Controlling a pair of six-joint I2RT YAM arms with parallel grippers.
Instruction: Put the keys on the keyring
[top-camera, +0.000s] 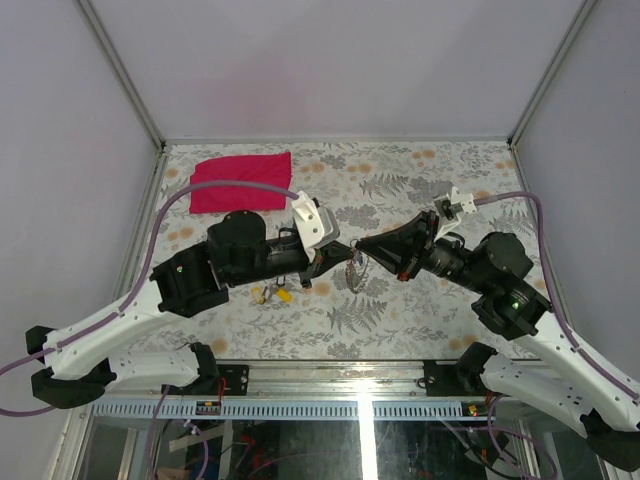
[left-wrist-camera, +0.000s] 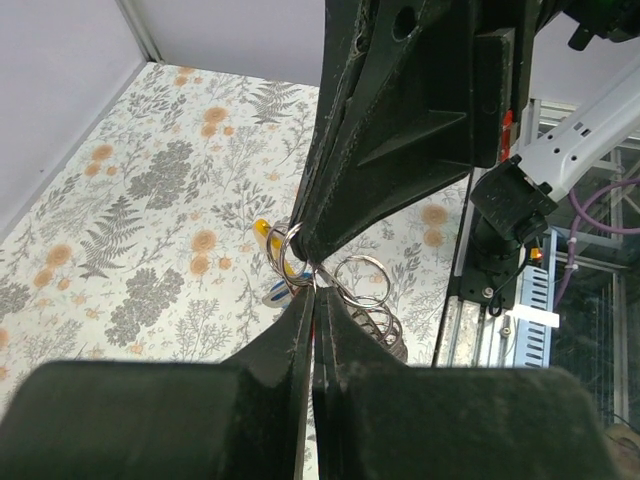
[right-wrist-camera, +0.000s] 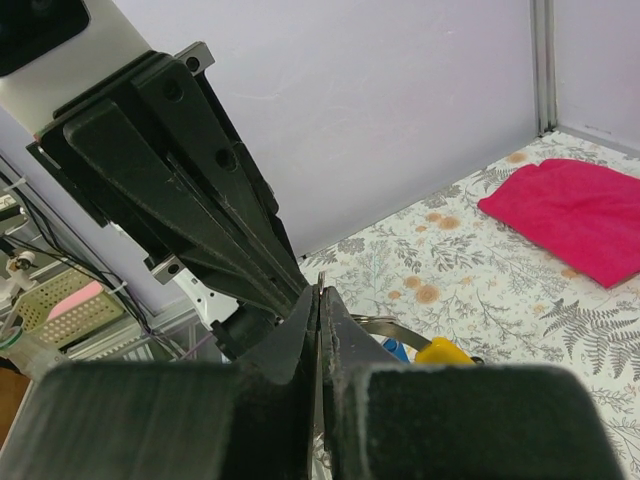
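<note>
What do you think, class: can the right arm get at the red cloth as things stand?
Probably not. The right end effector is shut on the keyring, tip to tip with the left end effector, and the left arm lies between it and the red cloth at the far left.

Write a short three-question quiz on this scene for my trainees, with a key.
1. True or false: the keyring rests on the red cloth.
2. How do the jaws of the left gripper and right gripper stand? A: both shut. B: both open. C: only one shut.
3. Which two key-head colours show in the right wrist view?

Key
1. False: the keyring hangs where the two grippers' tips meet, well clear of the cloth.
2. A.
3. Yellow and blue: a yellow key and a blue key.
</note>
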